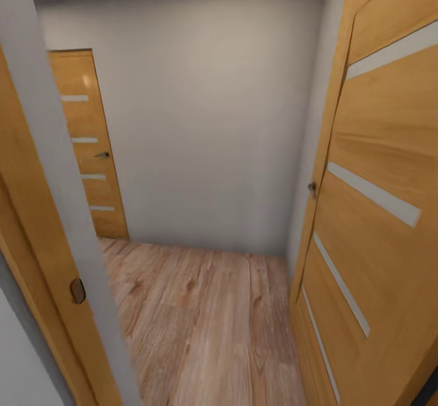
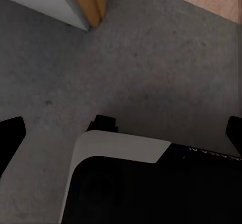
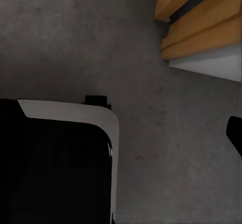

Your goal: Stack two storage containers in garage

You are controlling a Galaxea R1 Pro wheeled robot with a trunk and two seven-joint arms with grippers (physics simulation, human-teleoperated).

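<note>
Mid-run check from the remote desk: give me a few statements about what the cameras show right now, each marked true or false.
1. The open door at the head view's right is light wood with pale slats. True.
2. The floor ahead is dark grey concrete. False: ahead lie light wood planks; grey concrete lies under the wrist cameras.
3. A second slatted door stands closed at the far left. True.
4. The left gripper holds an orange-red tray. False: nothing sits between its spread fingertips.
5. The far wall is red brick. False: it is plain white.
</note>
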